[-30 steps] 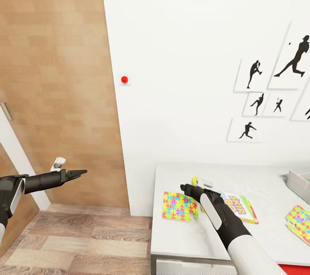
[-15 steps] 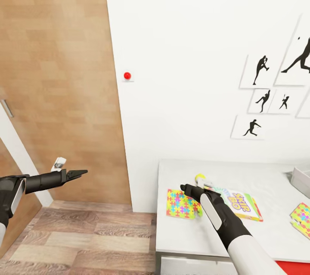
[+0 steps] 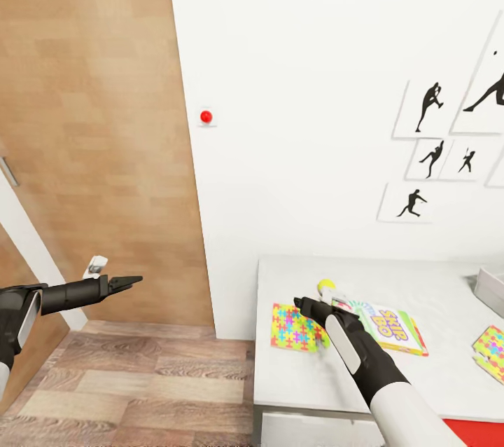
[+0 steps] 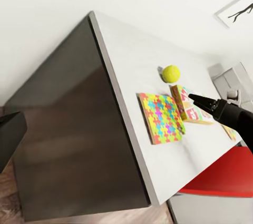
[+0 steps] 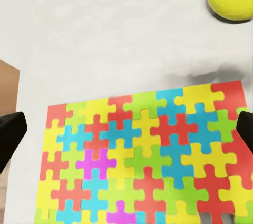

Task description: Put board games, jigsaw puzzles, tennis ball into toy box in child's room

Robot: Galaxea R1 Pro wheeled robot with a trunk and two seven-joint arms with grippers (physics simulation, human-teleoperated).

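A white wall (image 3: pixel 308 83) hung with black baseball-player silhouettes (image 3: pixel 430 105) meets a wood-panelled door (image 3: pixel 91 118) and plank floor (image 3: pixel 140 384). The pale grey table (image 3: pixel 315 377) carries a jigsaw puzzle (image 3: pixel 297 327) beside the tilted "SKIP-BO" game (image 3: pixel 385 324), the tennis ball (image 3: pixel 326 286) just behind them — a second puzzle (image 3: pixel 490 352) and the toy box (image 3: pixel 492 286) sit at the far right. The right gripper (image 3: pixel 302 305) hangs over the first puzzle, fingers spread wide; the left gripper (image 3: pixel 133 282), off the table, has its fingers spread wide too.
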